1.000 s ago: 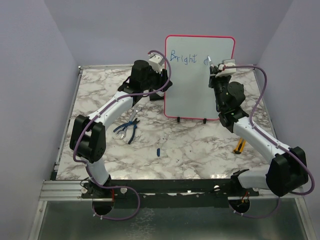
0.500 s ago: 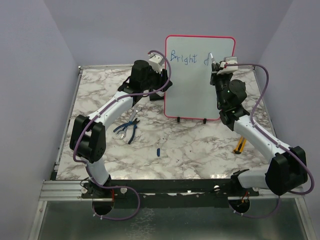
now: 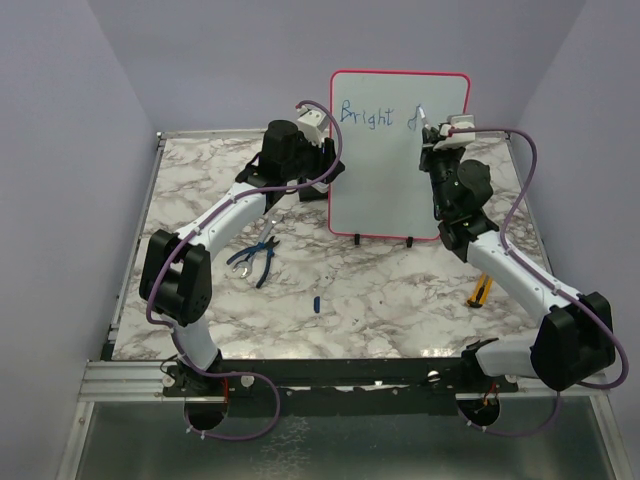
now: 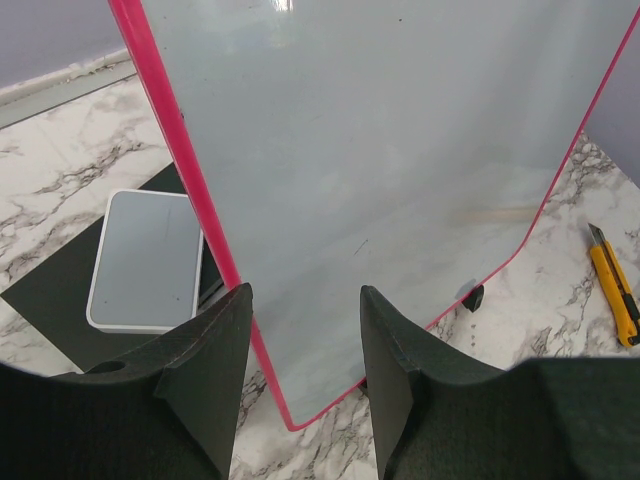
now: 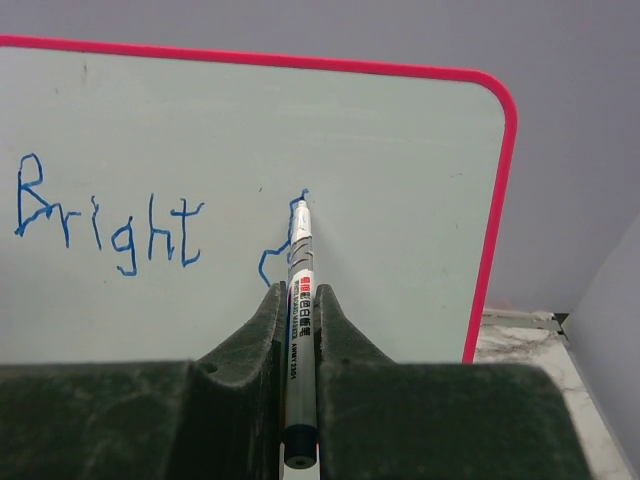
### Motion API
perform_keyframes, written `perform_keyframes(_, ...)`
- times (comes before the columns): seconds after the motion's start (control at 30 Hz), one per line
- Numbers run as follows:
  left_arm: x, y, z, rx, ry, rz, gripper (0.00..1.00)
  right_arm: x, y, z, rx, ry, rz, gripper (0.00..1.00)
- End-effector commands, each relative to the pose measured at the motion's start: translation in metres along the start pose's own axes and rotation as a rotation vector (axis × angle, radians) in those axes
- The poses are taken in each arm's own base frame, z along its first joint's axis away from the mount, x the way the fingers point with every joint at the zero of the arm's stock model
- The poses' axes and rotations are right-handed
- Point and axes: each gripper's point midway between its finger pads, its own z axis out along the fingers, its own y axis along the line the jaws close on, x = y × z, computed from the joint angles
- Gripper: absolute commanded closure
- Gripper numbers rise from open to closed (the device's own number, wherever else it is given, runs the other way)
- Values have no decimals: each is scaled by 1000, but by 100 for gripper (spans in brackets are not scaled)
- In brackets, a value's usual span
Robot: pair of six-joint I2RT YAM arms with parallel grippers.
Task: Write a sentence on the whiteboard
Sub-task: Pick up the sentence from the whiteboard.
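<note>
Whiteboard [image 3: 400,160] with a thin red-pink frame stands upright on small black feet near the middle of the far edge of a marble-patterned table [image 3: 380,300]. The sentence [image 5: 110,220] is only partly there: the word "Bright" in thin blue marker along the top of the board, then, to its right, one curved stroke that looks like the start of a "d".

The right gripper [image 5: 298,300] is raised in front of the board's upper right area. Its two fingers are closed tight on a slim white marker [image 5: 299,290], which points forward past the fingertips. The marker's tip rests on the board, on the upper part of that unfinished blue stroke.

The left gripper [image 4: 305,330] is at the board's left edge, low down. Its jaws stand partly apart and hold nothing. The board's lower left corner shows between them in the left wrist view, but whether either finger touches the frame cannot be told.

Just left of the board, a small white-topped block [image 4: 145,260] lies on a black piece. Blue-handled pliers [image 3: 255,260] lie toward the table's left side, a small blue cap [image 3: 316,302] near the middle, and a yellow utility knife [image 3: 480,292] toward the right edge.
</note>
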Motion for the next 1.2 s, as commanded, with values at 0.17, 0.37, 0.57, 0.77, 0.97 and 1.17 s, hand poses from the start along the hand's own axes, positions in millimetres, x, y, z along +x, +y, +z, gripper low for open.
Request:
perform_keyframes(0.17, -17, -11, -8, 30, -35, 14, 52, 22, 2, -4, -6, 46, 20, 99)
perform_keyframes(0.37, -17, -11, -9, 30, -37, 14, 52, 30, 2, -10, -6, 64, 25, 99)
perform_keyframes(0.57, -18, -12, -9, 32, -37, 14, 52, 35, 1, -15, -3, 76, 29, 99)
perform_keyframes(0.77, -18, -12, -9, 31, -39, 14, 52, 38, -3, -18, 15, 84, 30, 99)
perform_keyframes(0.97, -19, -11, -9, 28, -40, 15, 52, 37, -9, -20, 45, 79, 25, 99)
perform_keyframes(1.17, -19, -12, -9, 29, -40, 15, 52, 38, -11, -22, 53, 82, 23, 99)
